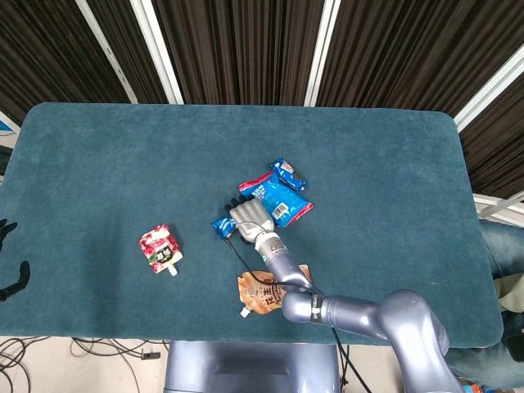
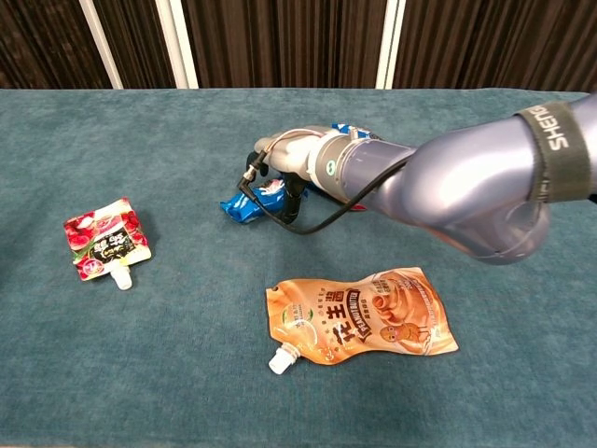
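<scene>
Centrally, we log our right hand (image 1: pixel 250 219), palm down over a loose cluster of blue snack wrappers (image 1: pixel 277 190) on the teal table (image 1: pixel 98 155); the nearest blue packet (image 2: pixel 244 209) lies flat with only its left end showing past the fingers, the rest hidden under the hand. We judge the hand is laid over it so as to grasp it, since the packet is plump enough to take between thumb and fingers, but we cannot tell whether the fingers have actually closed on it. Item two: an orange spouted pouch (image 2: pixel 362 316), flat, near our forearm on the table's front side, apart from the hand. Item three: a red spouted pouch (image 1: pixel 160 249), flat, well to the left. Our left hand (image 1: pixel 10 268) shows only as dark fingertips at the table's left edge, holding nothing that we can see
</scene>
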Action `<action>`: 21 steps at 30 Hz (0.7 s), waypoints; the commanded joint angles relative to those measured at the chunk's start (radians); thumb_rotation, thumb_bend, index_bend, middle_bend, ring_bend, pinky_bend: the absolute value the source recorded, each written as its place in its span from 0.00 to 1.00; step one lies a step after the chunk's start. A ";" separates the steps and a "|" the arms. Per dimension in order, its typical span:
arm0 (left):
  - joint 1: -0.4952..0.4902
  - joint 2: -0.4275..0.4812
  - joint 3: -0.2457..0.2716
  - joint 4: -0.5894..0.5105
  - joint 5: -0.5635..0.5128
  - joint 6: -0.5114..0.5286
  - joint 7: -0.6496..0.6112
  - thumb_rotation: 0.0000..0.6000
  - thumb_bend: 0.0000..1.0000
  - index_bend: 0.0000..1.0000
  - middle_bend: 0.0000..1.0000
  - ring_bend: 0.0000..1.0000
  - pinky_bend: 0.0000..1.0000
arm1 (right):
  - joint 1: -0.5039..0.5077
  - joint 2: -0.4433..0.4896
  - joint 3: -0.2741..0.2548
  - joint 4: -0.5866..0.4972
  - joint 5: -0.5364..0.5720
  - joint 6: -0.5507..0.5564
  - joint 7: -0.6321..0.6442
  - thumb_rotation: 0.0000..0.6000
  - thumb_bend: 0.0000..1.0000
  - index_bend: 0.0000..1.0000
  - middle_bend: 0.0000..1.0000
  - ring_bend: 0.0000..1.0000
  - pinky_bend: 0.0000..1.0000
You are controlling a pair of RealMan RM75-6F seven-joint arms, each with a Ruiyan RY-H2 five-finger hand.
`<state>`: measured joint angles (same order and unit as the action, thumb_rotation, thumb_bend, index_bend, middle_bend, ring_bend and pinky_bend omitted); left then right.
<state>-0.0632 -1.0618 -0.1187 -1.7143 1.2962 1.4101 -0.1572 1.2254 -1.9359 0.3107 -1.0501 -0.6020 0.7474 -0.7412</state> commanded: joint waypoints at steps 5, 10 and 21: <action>-0.001 0.000 0.000 0.001 -0.001 -0.003 -0.001 1.00 0.49 0.11 0.04 0.12 0.08 | 0.015 -0.008 -0.008 0.022 0.023 -0.016 -0.004 1.00 0.38 0.29 0.29 0.27 0.19; -0.002 0.001 0.001 -0.001 -0.002 -0.004 0.002 1.00 0.49 0.11 0.04 0.12 0.09 | 0.016 0.000 -0.021 0.006 0.023 -0.020 -0.001 1.00 0.43 0.36 0.38 0.37 0.19; -0.002 0.002 0.001 0.000 -0.006 -0.008 0.000 1.00 0.49 0.11 0.04 0.12 0.09 | -0.015 0.050 -0.015 -0.100 0.001 0.010 0.059 1.00 0.46 0.40 0.40 0.38 0.19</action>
<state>-0.0655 -1.0597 -0.1179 -1.7146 1.2901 1.4021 -0.1572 1.2206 -1.9027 0.2919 -1.1224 -0.5984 0.7521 -0.6979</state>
